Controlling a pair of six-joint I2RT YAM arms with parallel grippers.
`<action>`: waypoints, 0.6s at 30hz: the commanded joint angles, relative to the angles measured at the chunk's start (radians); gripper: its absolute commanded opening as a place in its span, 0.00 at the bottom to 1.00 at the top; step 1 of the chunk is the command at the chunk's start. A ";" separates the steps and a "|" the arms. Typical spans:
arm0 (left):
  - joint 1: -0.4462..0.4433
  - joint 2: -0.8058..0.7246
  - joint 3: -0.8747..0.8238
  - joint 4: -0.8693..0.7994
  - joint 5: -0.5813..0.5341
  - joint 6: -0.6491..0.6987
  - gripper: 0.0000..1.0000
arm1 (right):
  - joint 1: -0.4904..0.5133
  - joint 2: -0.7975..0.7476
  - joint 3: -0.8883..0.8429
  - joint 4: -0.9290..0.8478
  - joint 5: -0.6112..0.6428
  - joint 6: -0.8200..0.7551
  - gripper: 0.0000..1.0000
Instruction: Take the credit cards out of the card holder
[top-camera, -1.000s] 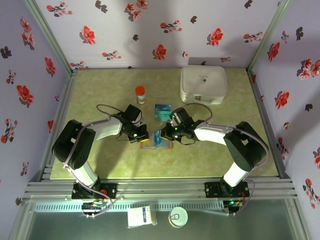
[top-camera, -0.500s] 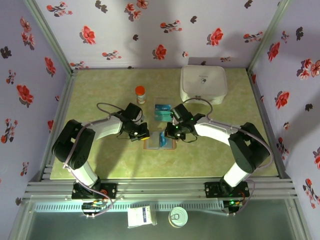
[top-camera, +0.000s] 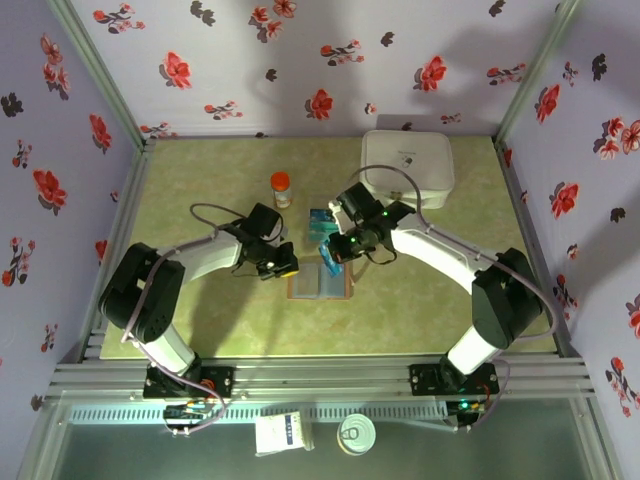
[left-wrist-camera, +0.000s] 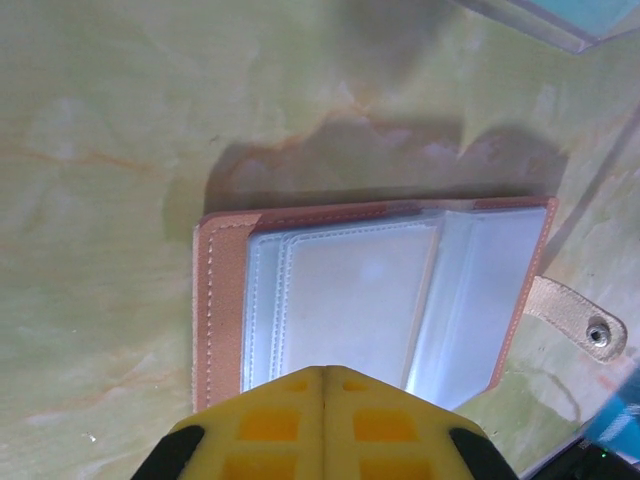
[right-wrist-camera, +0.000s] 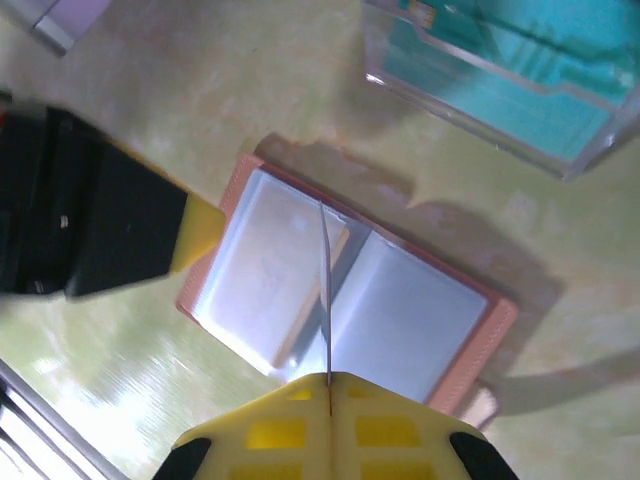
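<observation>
Roughly midway across the table (top-camera: 200, 190), the card holder (top-camera: 318, 284) lies open and flat, a brown border framing its pale pocket panels. A tan strap (left-wrist-camera: 585, 322) with a snap sticks out from one short side. The left pincer (top-camera: 282, 268) is closed, holding nothing between its yellow fingertips (left-wrist-camera: 270, 425); they hover just above the holder's left edge. The right pincer (right-wrist-camera: 328, 378) hangs above the holder's middle fold, clamped on a single credit card (right-wrist-camera: 325, 290). From the right wrist this card shows edge-on, as a thin upright line. From above it shows as a small teal piece at the pincer's tip, over the holder's far edge. Just beyond the holder sits a clear plastic tray (right-wrist-camera: 572, 165) with more teal credit cards (right-wrist-camera: 490, 85) lying inside it. Farther back on the right stands a white rounded case (top-camera: 406, 170). An orange-capped bottle (top-camera: 281, 188) stands upright to the left of the tray.
</observation>
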 joint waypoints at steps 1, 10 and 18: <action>0.007 -0.007 -0.027 -0.035 -0.024 0.029 0.05 | -0.007 0.041 0.113 -0.168 0.069 -0.393 0.00; 0.007 0.026 -0.049 -0.035 -0.060 0.041 0.04 | -0.033 0.197 0.380 -0.311 0.162 -0.776 0.00; 0.017 0.050 -0.046 -0.058 -0.083 0.062 0.03 | -0.097 0.331 0.557 -0.357 0.086 -0.883 0.00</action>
